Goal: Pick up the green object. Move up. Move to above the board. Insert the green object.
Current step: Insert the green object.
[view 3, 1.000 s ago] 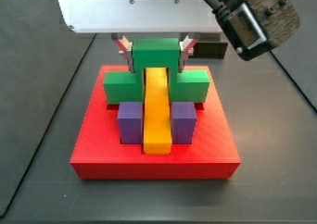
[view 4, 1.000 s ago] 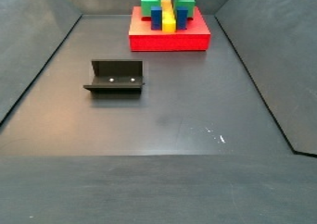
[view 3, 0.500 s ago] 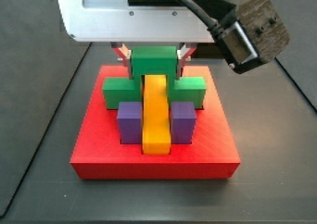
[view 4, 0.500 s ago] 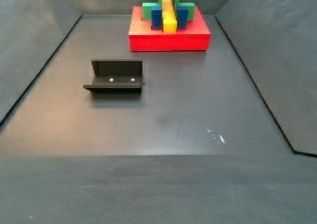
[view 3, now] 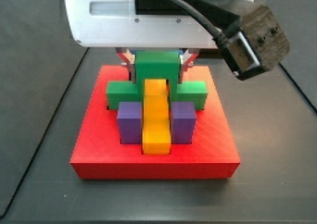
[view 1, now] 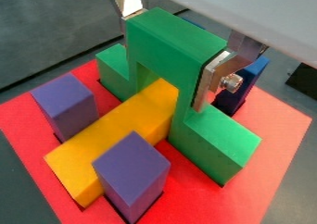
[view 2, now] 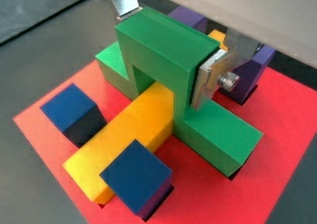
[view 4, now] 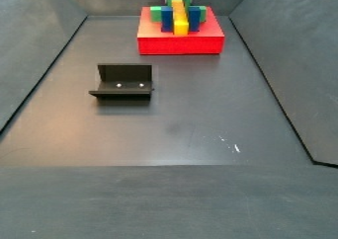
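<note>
The green object (view 1: pixel 217 140) straddles the long yellow bar (view 1: pixel 111 140) on the red board (view 1: pixel 279 163), its two lower cubes down at the board's surface. My gripper (view 1: pixel 173 43) is shut on its taller centre cube, with a silver finger (view 1: pixel 213 78) flat on each side. Both wrist views show this, the green object (view 2: pixel 223 140) and the gripper (view 2: pixel 168 41) alike. In a side view the green object (view 3: pixel 155 75) sits at the board's (view 3: pixel 155 163) middle under the gripper (view 3: pixel 155 56). The far side view shows the board (view 4: pixel 181 43) small at the back.
Purple blocks (view 3: pixel 129 118) flank the yellow bar (view 3: pixel 155 117) in front of the green object; blue blocks (view 2: pixel 72 112) show in a wrist view. The fixture (view 4: pixel 123 82) stands on the dark floor left of centre. A black wrist camera (view 3: pixel 254 38) hangs right of the gripper.
The gripper has moved down with the green object, which now sits lower over the yellow bar, with its side cubes down beside the purple blocks.
</note>
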